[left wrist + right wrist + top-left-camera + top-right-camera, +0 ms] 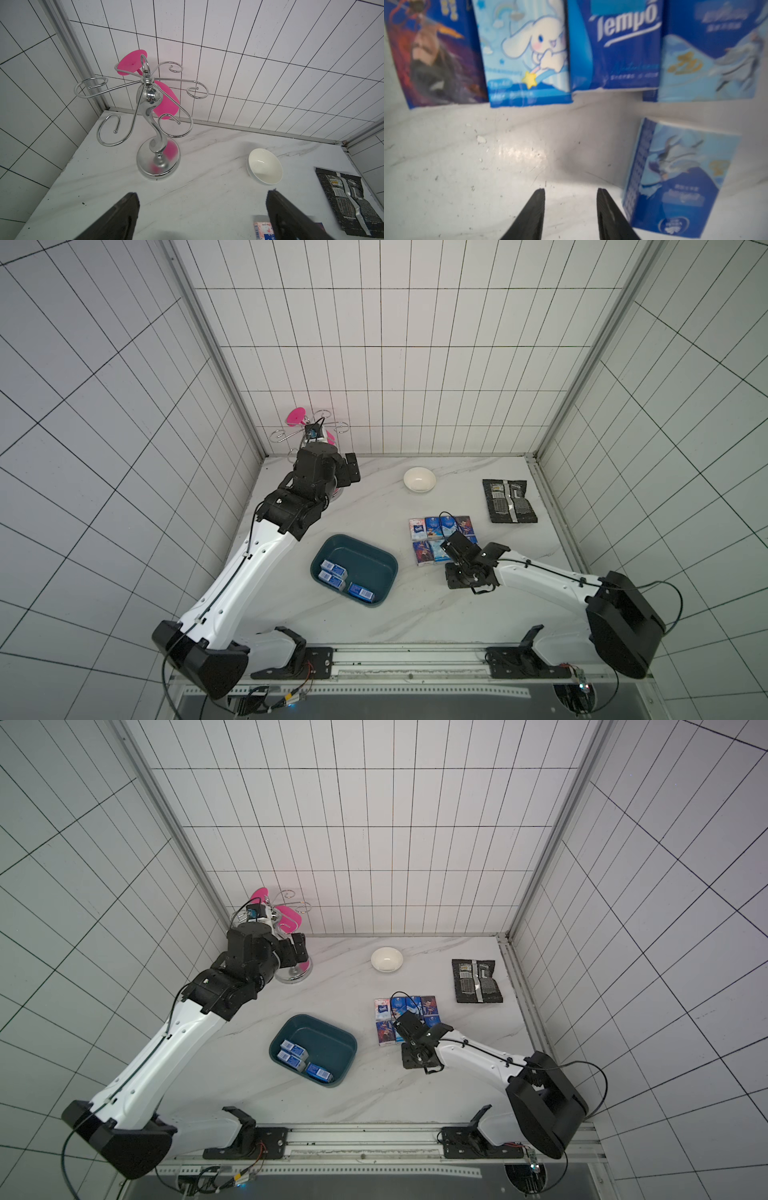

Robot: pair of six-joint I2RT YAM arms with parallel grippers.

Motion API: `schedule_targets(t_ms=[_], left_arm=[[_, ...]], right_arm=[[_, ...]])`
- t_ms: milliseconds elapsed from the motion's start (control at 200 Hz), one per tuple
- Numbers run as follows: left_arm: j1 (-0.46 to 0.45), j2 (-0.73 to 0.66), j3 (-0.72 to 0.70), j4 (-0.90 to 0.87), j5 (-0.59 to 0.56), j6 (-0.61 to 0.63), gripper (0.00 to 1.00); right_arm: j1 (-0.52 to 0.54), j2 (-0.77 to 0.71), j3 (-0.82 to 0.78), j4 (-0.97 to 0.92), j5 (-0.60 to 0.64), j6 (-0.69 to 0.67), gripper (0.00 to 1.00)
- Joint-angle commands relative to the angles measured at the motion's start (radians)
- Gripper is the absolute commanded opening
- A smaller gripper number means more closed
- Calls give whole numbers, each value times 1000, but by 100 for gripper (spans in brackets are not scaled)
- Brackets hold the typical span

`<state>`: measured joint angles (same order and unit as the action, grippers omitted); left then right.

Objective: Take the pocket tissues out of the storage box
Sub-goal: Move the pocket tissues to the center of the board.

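a: what is the right tool (pixel 570 193) doing?
b: its jaws stand apart with nothing between them, only bare bench (pixel 488 166). one pack (pixel 679 176) sits just beside a jaw, and a row of packs (pixel 529 52) lies beyond.
a: and the left tool (pixel 202 195)?
b: open wide too, empty, facing the rack (pixel 153 124), well apart from the box (pixel 370 562).
a: what could go wrong from here?
b: the right tool, on swinging away, might clip that near pack and skew the row. then three packs (pixel 332 570) in the box hug one wall and a corner. a jaw could strike the rim or drag the light box, and the soft wrap may slip.
a: which view tells what?
b: the right wrist view alone shows the empty gap; in both top views the arm's own body hides the tips. only the top views show the box and its three packs.
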<state>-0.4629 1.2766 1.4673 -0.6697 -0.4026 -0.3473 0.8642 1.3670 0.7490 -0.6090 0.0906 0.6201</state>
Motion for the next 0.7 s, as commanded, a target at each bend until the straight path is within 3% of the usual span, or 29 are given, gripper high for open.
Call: schedule_targets(t_ms=[0,440,695], left_arm=[[4,-5,10,10,-10,8,99],[2,22,25,19,6,2,98],[1,27,33,19,5,4,98]], right_arm=[[7,-55,-25,-67,20,25,44],[-1,-118,-102,-120,27,52,45],[-91,-124,-122,-91,46,18,45]])
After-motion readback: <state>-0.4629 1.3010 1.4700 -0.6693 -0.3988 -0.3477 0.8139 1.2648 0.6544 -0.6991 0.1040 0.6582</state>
